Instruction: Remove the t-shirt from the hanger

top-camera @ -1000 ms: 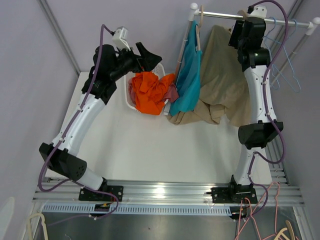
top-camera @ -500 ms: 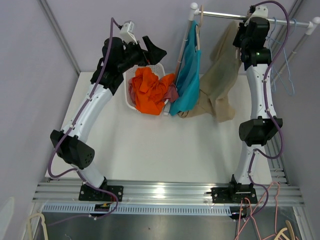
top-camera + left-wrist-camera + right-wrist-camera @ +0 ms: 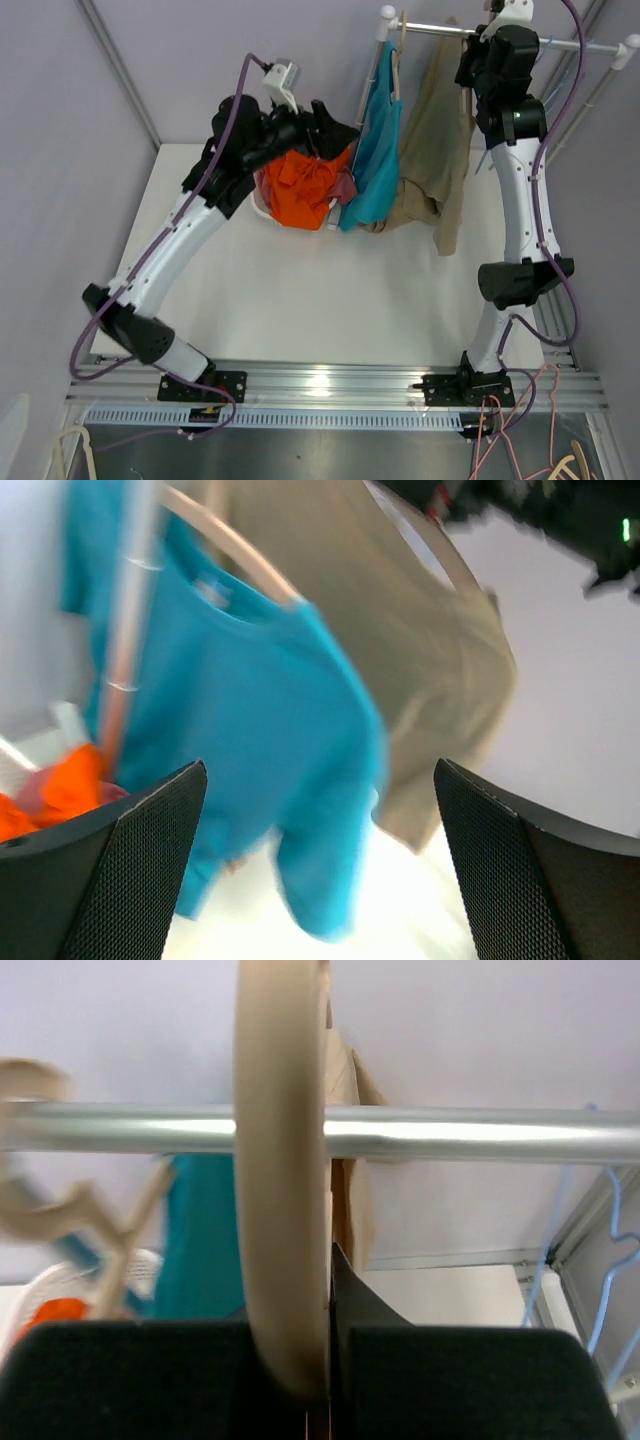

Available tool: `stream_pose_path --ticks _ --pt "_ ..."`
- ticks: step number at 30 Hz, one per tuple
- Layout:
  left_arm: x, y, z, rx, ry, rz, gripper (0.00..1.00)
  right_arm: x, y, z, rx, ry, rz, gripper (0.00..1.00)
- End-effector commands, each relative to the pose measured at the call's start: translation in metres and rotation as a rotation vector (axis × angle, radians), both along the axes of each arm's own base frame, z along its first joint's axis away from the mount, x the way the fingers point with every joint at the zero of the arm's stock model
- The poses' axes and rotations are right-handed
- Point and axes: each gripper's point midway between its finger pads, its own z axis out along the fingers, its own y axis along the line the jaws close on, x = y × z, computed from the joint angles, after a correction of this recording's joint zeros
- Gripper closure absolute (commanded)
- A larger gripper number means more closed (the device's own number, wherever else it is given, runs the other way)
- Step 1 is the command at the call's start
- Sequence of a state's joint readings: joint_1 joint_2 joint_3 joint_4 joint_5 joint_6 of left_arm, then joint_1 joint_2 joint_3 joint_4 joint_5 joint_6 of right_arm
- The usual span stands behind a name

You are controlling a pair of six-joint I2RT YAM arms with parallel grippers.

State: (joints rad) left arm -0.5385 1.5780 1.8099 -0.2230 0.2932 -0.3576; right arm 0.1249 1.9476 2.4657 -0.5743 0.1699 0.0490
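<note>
Right gripper [image 3: 318, 1360] is clamped narrow on the hook of the tan shirt's hanger [image 3: 280, 1160], with the hook lifted off the rod. In the wrist view you can see the hook pinched edge-on between its jaws. From that grip the tan shirt [image 3: 430, 140] drops straight below, its long axis running down from the hanger, with the lower end near the table [image 3: 300, 280]. Nothing holds the cloth itself.

Your left gripper [image 3: 318, 780] is spread wide and empty. The teal shirt [image 3: 378, 150] hangs directly ahead of it, and the tan shirt lies beyond that and to its right. So the left is the free arm, but not the nearer one. The right sits at the neck of the garment, while the left has the teal shirt between it and the tan cloth.

My read is that with the hanger pinned, the pull must come from the left, downward and away from the hook along the shirt's length. Steer round the teal shirt first, or you'll likely close on the wrong one.
</note>
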Motion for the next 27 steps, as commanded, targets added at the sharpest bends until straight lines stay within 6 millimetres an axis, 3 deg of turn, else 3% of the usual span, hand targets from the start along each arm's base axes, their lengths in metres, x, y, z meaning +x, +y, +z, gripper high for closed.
stream_pose_path --ticks 1,2,3,4,5,6,7,8,9,10,12,13,14,15,16,17,18,20,21,24,25,27 --pt "-0.05 -0.002 0.025 -0.033 -0.113 -0.054 0.0 -0.075 -0.004 0.097 0.043 -0.212 -0.031 1.0" --pt "-0.063 -0.002 0.026 -0.055 -0.152 -0.061 0.01 -0.088 -0.002 0.096 0.061 -0.197 -0.023 1.0" --pt "-0.078 -0.017 0.004 -0.038 -0.138 -0.098 0.01 -0.094 -0.004 0.089 0.116 -0.174 -0.051 1.0" --pt "-0.089 -0.022 0.012 -0.063 -0.199 -0.104 0.0 -0.1 0.001 0.084 0.145 -0.162 -0.055 1.0" --pt "-0.114 -0.03 0.006 -0.036 -0.258 -0.097 0.0 -0.114 0.0 0.068 0.168 -0.128 -0.08 1.0" --pt "-0.106 -0.017 0.004 -0.012 -0.305 -0.016 0.0 -0.124 -0.004 0.062 0.208 -0.129 -0.142 1.0" --pt "-0.133 -0.036 -0.004 -0.017 -0.358 -0.051 0.0 -0.134 -0.014 0.057 0.282 -0.145 -0.24 1.0" --pt "-0.141 -0.04 -0.029 0.06 -0.43 -0.028 0.0 -0.162 -0.012 0.067 0.341 -0.185 -0.234 1.0" --pt "-0.166 -0.042 -0.022 0.029 -0.477 -0.019 0.0 -0.159 -0.009 0.036 0.37 -0.136 -0.257 1.0" --pt "-0.174 -0.045 -0.053 0.046 -0.516 -0.017 0.0 -0.166 -0.008 0.03 0.455 -0.145 -0.261 1.0" --pt "-0.2 -0.051 -0.056 -0.011 -0.541 -0.051 0.0 -0.186 -0.012 0.013 0.525 -0.135 -0.285 1.0" --pt "-0.207 -0.053 -0.054 -0.052 -0.553 -0.05 0.01 -0.189 -0.013 0.008 0.548 -0.124 -0.295 1.0" --pt "-0.212 -0.057 -0.082 -0.009 -0.549 -0.065 0.0 -0.194 -0.016 0.004 0.618 -0.125 -0.327 1.0" --pt "-0.222 -0.066 -0.094 0.008 -0.546 -0.067 0.0 -0.198 -0.017 0.0 0.638 -0.108 -0.342 1.0" --pt "-0.226 -0.067 -0.088 -0.03 -0.575 -0.039 0.0 -0.202 -0.016 -0.008 0.637 -0.069 -0.354 1.0" --pt "-0.23 -0.068 -0.102 0.023 -0.623 -0.018 0.01 -0.204 -0.014 -0.011 0.668 -0.056 -0.355 1.0" --pt "-0.244 -0.075 -0.103 0.02 -0.646 -0.021 0.01 -0.206 -0.012 -0.015 0.669 -0.035 -0.346 1.0" --pt "-0.245 -0.077 -0.101 0.008 -0.713 0.074 0.01 -0.209 -0.006 -0.021 0.673 -0.016 -0.328 1.0" --pt "-0.257 -0.08 -0.099 -0.015 -0.737 0.084 0.0 -0.211 -0.005 -0.021 0.677 -0.016 -0.32 1.0" --pt "-0.267 -0.08 -0.079 -0.098 -0.801 0.227 0.01 -0.221 -0.002 -0.024 0.677 -0.011 -0.3 1.0" --pt "-0.265 -0.094 -0.078 -0.059 -0.81 0.258 0.01 -0.228 -0.001 -0.019 0.685 -0.024 -0.285 1.0" --pt "-0.263 -0.101 -0.086 -0.032 -0.799 0.27 0.0 -0.231 0.001 -0.023 0.68 -0.017 -0.265 1.0"
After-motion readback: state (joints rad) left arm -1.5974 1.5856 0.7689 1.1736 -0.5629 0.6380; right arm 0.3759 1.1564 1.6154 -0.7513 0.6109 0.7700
